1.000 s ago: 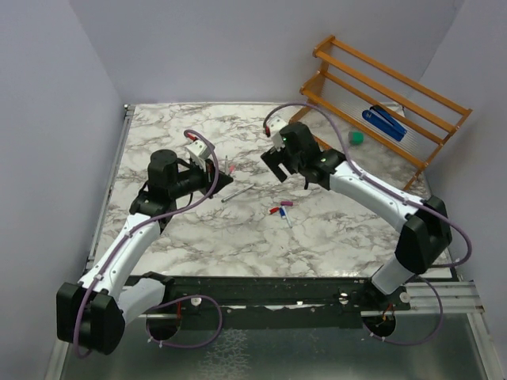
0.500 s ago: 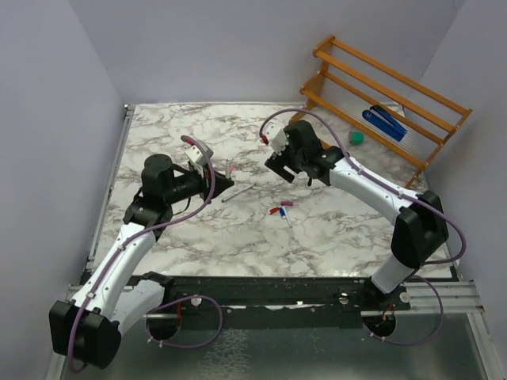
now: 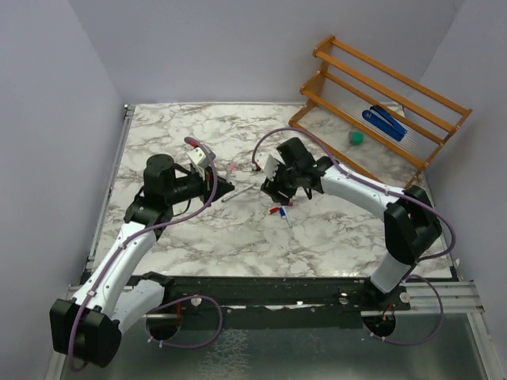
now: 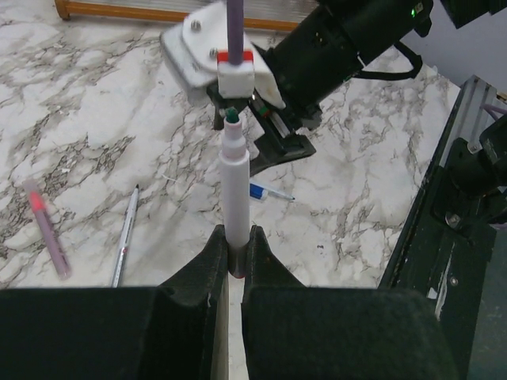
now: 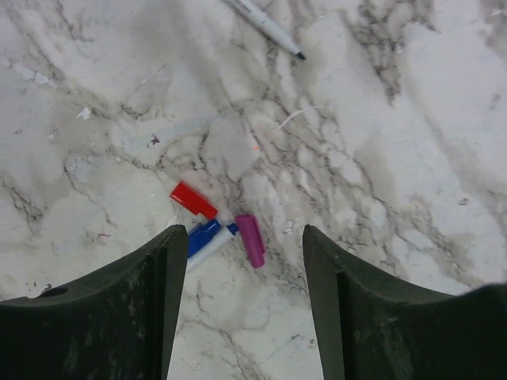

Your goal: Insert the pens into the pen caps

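My left gripper (image 4: 235, 237) is shut on a white pen (image 4: 234, 186) and holds it uncapped, dark tip pointing away toward the right arm; in the top view this gripper (image 3: 225, 189) is left of centre. My right gripper (image 5: 242, 233) is open, hanging just above a red cap (image 5: 193, 199), a blue cap (image 5: 203, 235), a pink cap (image 5: 251, 240) and a white pen (image 5: 210, 249) with a blue end. In the top view the right gripper (image 3: 272, 190) is just behind these caps (image 3: 279, 210). A thin pen (image 4: 125, 233) and a pink pen (image 4: 46, 237) lie on the table.
An orange wooden rack (image 3: 380, 91) stands at the back right with a blue stapler-like object (image 3: 384, 123) and a small green block (image 3: 357, 138) by it. The marble table (image 3: 174, 237) is walled on the left and at the back. A black rail runs along the near edge.
My right gripper has swung nearer and down, from the back of the table to just above the caps. My left gripper has shifted a little with the pen still in it.
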Tool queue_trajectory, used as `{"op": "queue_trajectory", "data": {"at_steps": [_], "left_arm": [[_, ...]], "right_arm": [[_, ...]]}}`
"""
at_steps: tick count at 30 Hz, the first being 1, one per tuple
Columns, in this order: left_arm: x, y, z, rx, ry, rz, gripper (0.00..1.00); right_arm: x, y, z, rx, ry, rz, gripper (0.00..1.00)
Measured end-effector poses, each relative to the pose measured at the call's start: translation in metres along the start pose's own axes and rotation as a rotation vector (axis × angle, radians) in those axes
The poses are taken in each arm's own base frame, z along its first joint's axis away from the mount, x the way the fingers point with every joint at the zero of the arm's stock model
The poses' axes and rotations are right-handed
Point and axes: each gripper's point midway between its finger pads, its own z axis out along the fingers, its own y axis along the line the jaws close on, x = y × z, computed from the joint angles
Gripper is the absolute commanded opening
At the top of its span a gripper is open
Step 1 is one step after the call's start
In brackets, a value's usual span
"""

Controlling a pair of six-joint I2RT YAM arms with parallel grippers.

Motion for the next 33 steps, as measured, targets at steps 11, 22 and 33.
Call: {"op": "queue_trajectory", "data": {"at_steps": [11, 22, 33], "left_arm": [[0.017, 0.009, 0.008, -0.003, 0.055, -0.039, 0.00], [0.025, 0.018, 0.012, -0.013, 0.079, -0.067, 0.00], [0.025, 0.021, 0.011, -0.020, 0.079, -0.071, 0.00]], "right_arm": [[0.041, 0.054, 0.039, -0.148, 0.079, -0.016, 0.67], [0.033, 0.041, 0.050, -0.075, 0.014, -0.047, 0.68], [0.033, 0.037, 0.053, -0.057, 0.012, -0.056, 0.65]]}}
